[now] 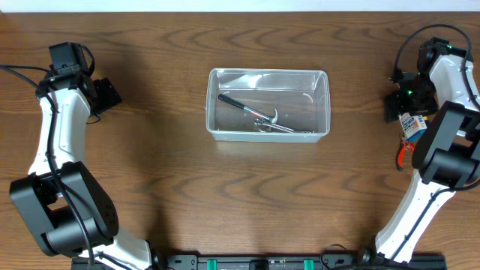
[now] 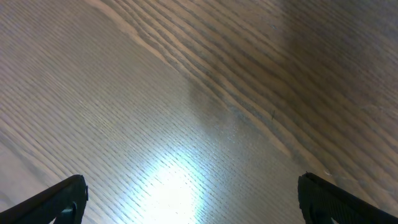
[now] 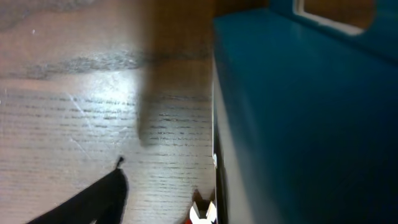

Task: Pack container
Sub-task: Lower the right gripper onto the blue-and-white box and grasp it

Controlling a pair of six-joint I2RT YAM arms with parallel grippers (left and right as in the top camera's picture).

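The clear plastic container (image 1: pixel 322 81) sits at the table's middle. Inside it lies a metal hand tool with a black handle (image 1: pixel 251 111). My left gripper (image 1: pixel 107 95) is at the far left, open and empty over bare wood; its two dark fingertips frame the left wrist view (image 2: pixel 193 199). My right gripper (image 1: pixel 396 105) is at the far right around a blue and white box (image 1: pixel 411 124). In the right wrist view (image 3: pixel 174 196) one dark finger shows at lower left, set wide; the blue box (image 3: pixel 298 118) hides the other. The box sits between the jaws.
An orange-handled tool (image 1: pixel 405 154) lies under the right arm near the table's right edge; its red and white tip (image 3: pixel 203 213) shows beside the box. Both arm bases stand at the front edge.
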